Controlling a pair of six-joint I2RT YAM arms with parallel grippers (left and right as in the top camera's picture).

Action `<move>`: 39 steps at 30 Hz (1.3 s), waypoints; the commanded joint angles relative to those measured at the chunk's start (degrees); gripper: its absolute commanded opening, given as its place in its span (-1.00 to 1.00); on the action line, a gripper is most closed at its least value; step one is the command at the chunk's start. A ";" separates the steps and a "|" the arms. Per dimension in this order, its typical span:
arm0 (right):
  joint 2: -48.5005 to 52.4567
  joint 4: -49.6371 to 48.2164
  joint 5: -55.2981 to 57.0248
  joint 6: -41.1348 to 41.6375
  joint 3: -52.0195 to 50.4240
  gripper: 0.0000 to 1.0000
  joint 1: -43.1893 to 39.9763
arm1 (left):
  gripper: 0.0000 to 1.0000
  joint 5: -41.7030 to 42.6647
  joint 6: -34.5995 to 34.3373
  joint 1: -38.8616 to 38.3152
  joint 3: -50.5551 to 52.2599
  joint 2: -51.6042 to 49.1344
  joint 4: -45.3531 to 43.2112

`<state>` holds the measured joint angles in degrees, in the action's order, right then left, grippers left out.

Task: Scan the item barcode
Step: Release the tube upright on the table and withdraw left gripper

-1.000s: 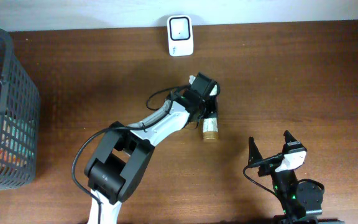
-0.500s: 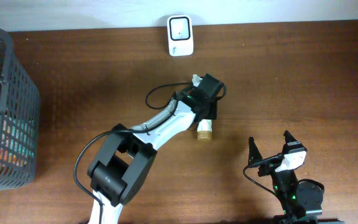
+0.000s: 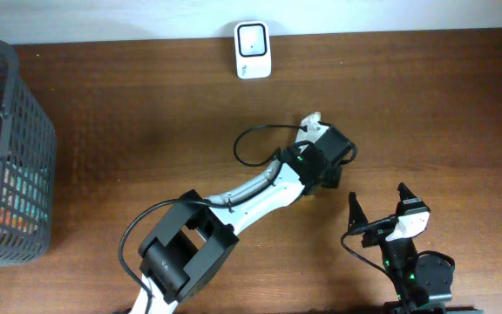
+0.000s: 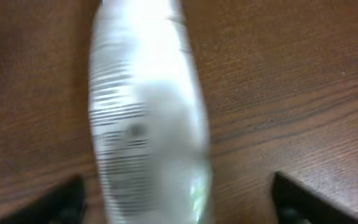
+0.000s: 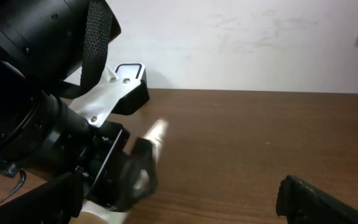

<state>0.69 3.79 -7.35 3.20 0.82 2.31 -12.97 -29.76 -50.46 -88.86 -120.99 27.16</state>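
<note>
Now the bottle is falling to the table from between the left end effector's spread fingers, well apart from the far scanner, the scan apparently either done or pending, and the right end effector is spread too.

— How is the item being seen?
— As a pale, glossy, bottle-like shape with fine printed lines, blurred, being shown falling.
— And where?
— It is being shown well apart from the scanner, nearer and to its right.
</note>
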 commanded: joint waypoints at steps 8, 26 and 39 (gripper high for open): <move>-0.28 0.04 0.33 0.22 -0.46 0.97 0.42 | 0.98 2.82 14.21 6.25 -19.08 -0.39 11.67; -0.28 0.04 0.33 0.22 -0.46 0.97 0.42 | 0.98 8.24 23.02 40.13 -73.18 -0.39 55.76; -0.28 0.04 0.33 0.22 -0.46 0.97 0.42 | 0.98 8.02 7.89 70.03 -79.73 -0.44 61.90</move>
<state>0.69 3.79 -7.35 3.25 0.82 2.31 -5.08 -17.04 14.06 -167.72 -121.47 88.73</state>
